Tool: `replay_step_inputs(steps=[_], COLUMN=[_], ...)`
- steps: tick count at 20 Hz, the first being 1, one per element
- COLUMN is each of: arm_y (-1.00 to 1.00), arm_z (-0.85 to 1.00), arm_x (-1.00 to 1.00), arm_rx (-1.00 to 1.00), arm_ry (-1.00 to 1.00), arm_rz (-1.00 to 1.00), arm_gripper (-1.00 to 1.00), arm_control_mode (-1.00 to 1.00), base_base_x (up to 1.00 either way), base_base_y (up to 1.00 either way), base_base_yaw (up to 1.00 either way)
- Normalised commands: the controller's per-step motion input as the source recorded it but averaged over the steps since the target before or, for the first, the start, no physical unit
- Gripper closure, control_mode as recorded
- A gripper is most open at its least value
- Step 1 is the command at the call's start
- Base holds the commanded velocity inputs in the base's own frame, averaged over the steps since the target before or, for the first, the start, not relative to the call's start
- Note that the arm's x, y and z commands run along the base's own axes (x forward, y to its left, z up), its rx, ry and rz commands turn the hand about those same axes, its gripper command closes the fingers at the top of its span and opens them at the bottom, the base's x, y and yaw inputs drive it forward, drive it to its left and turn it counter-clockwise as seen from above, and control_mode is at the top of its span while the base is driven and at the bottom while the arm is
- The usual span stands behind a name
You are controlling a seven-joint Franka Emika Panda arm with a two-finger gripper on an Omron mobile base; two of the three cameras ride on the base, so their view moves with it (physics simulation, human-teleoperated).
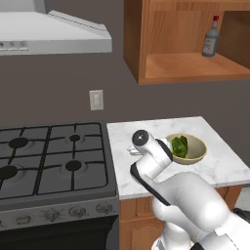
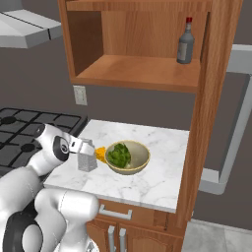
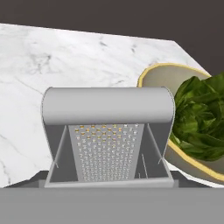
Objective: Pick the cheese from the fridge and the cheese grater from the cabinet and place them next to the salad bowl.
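Grater stands upright on counter, cheese between it and bowl. My gripper at grater's top; cannot tell whether it pinches or stands spread.

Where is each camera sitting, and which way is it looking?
Left base view: rides on the base behind the arm's left, looking forward and down at the stove and marble counter; the white arm rises at lower right.
Right base view: behind the arm's right, looking at the cabinet and counter; the arm rises at lower left, its gripper by the cheese grater.
Hand view: on the hand, looking along the gripper at the grater and counter.
Shared: all three show the salad bowl; both base views show the bottle.
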Motion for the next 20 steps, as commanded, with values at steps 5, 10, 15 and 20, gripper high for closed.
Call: replay_step_inputs(steps=[5, 10, 15, 20], arm_y=[-0.15, -0.12, -0.16, -0.19], arm_z=[-0.34, -0.34, -0.36, -0.35], arm_x=[0.0, 0.0, 0.0, 0.0], arm_rx=[0.03, 0.04, 0.03, 0.02], arm_ry=[-0.07, -0.12, -0.1, -0.01], arm_rz=[0.0, 0.0, 0.0, 0.0], arm_gripper=[1.0, 1.0, 1.0, 1.0], arm_control_mode=[-1.0, -1.0, -1.0, -1.0], base_base_x=[0.0, 0.0, 0.0, 0.0], base_base_y=[0.0, 0.0, 0.0, 0.0], base_base_yaw=[0.0, 0.0, 0.0, 0.0])
